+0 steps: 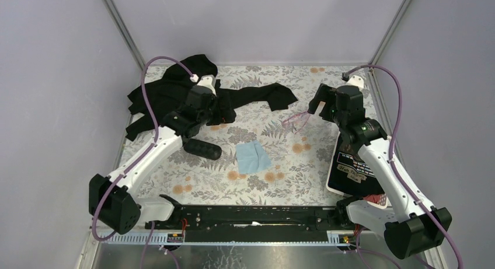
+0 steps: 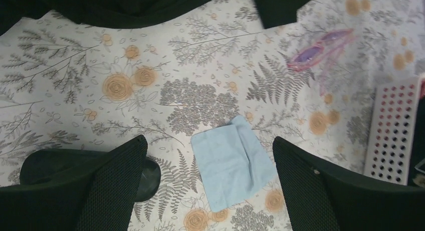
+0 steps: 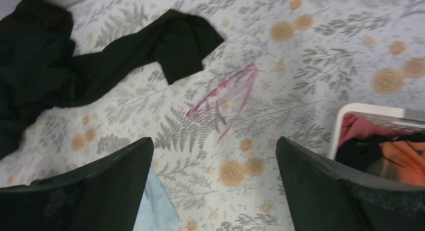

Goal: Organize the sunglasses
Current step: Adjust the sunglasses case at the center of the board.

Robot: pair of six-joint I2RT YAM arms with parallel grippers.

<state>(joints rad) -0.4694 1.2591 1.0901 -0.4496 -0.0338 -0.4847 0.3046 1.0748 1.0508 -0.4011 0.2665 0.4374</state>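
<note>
The sunglasses, thin pink frame with pink-purple lenses, lie unfolded on the floral tablecloth right of centre. They show in the left wrist view and the right wrist view. The black oval case lies shut at left-centre, partly behind a finger in the left wrist view. The light blue cloth lies flat in the middle. My left gripper is open and empty, above and behind the cloth. My right gripper is open and empty, just right of the sunglasses.
A black garment sprawls across the back left, one sleeve reaching toward the sunglasses. A white perforated basket holding a dark printed item sits at the right edge. Grey walls enclose the table.
</note>
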